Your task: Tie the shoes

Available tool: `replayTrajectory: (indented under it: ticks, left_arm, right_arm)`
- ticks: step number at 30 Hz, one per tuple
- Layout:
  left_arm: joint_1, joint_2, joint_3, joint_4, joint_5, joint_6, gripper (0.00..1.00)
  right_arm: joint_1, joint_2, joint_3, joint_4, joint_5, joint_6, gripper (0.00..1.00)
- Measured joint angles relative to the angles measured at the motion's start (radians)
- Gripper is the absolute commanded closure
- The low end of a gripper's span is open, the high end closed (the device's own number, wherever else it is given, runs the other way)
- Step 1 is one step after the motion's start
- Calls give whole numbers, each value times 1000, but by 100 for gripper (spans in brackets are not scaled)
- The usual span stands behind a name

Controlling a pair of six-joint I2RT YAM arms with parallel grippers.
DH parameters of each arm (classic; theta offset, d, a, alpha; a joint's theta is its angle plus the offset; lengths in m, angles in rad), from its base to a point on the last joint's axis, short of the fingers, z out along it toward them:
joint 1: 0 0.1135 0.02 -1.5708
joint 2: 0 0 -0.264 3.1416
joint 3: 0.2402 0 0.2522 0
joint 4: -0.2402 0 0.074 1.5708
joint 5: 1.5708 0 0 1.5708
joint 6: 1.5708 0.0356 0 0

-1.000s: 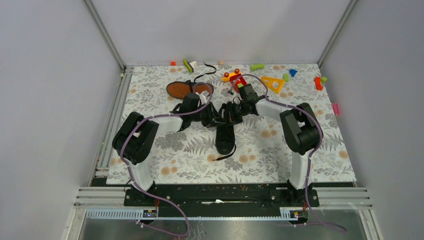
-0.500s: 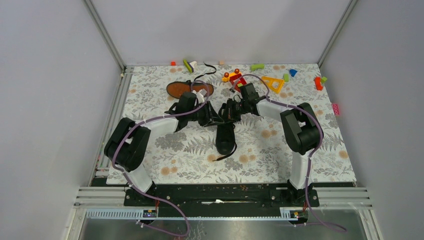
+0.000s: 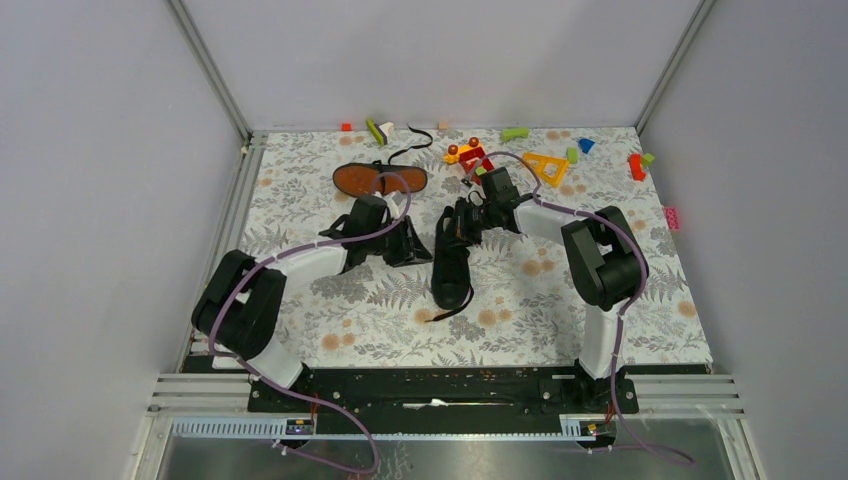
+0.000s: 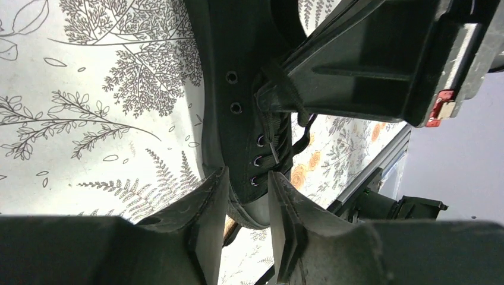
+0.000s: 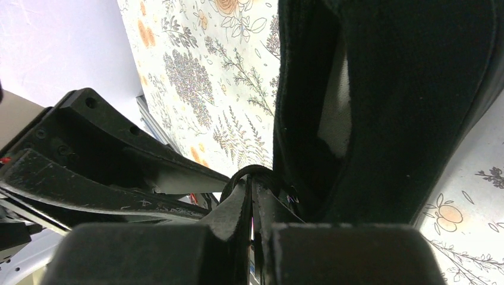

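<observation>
**A:** Where was the shoe (image 3: 450, 270)?
**B:** Mid-tabletop (image 3: 560, 310), between the arms. The right pincer (image 5: 250, 190) pinched its lace (image 4: 272, 139); the left pincer (image 4: 246, 184) stood part-spread, empty.
**A:** Risk?
**B:** 1 hard tug could drag the shoe, or the lace could slip free.

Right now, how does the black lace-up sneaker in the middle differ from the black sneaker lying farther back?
The middle sneaker stands sole down; the far sneaker shows its flat orange-brown sole. The right gripper pinches the middle sneaker's lace; nothing holds the far sneaker. Both are black with thin laces.
</observation>
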Motion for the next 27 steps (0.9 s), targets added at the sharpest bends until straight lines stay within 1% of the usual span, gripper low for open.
replayTrajectory:
  ticks: [3, 5, 11, 21, 22, 25, 27]
  left_arm:
    - [0, 1, -8, -1, 4, 5, 58]
    - [0, 5, -9, 18, 22, 3, 55]
    - [0, 40, -6, 106, 71, -20, 59]
    - [-5, 150, 37, 126, 92, -40, 62]
    - [-6, 159, 45, 127, 92, -44, 68]
    - [-12, 176, 66, 127, 94, -53, 99]
    - [-15, 180, 78, 130, 96, -52, 100]
  right_arm:
    - [0, 0, 0, 0, 0, 6, 100]
    - [0, 0, 0, 0, 0, 7, 100]
    - [0, 0, 0, 0, 0, 9, 100]
    - [0, -2, 0, 5, -1, 19, 100]
    - [0, -3, 0, 5, -2, 20, 100]
    - [0, -9, 0, 8, -1, 23, 100]
    - [0, -13, 0, 8, -1, 23, 83]
